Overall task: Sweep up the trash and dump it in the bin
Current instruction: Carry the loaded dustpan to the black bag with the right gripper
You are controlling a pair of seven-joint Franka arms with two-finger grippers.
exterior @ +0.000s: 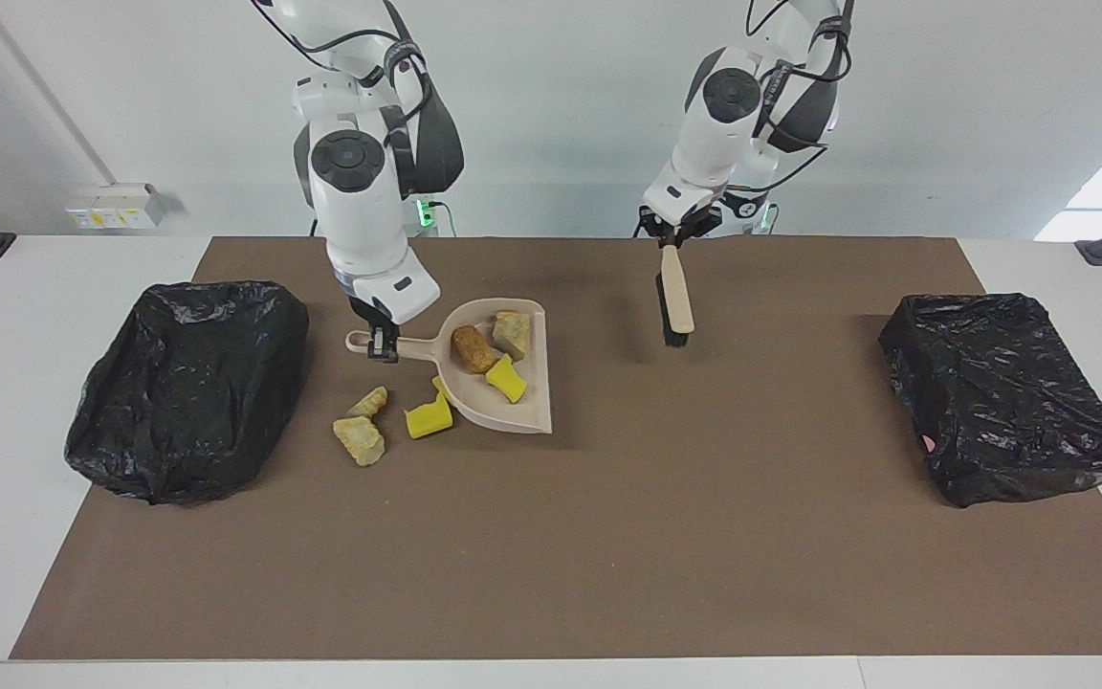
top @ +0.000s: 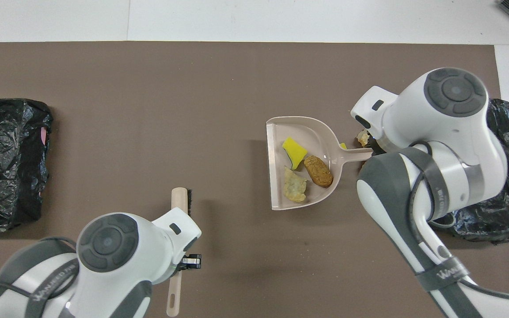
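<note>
One camera sits high across the bench (exterior: 551,574), facing me from a distance. The other hangs above my own end, looking steeply down and forward. Both share the brown mat (top: 148,110), half a turn apart.

— You have bright, even light from above; daylight glows at one corner of the facing view.
— Yes. You see soft shadows under the dustpan (exterior: 503,407) and brush (exterior: 675,301). The bin bags (exterior: 187,383) shine slightly. Everything is sharp.
</note>
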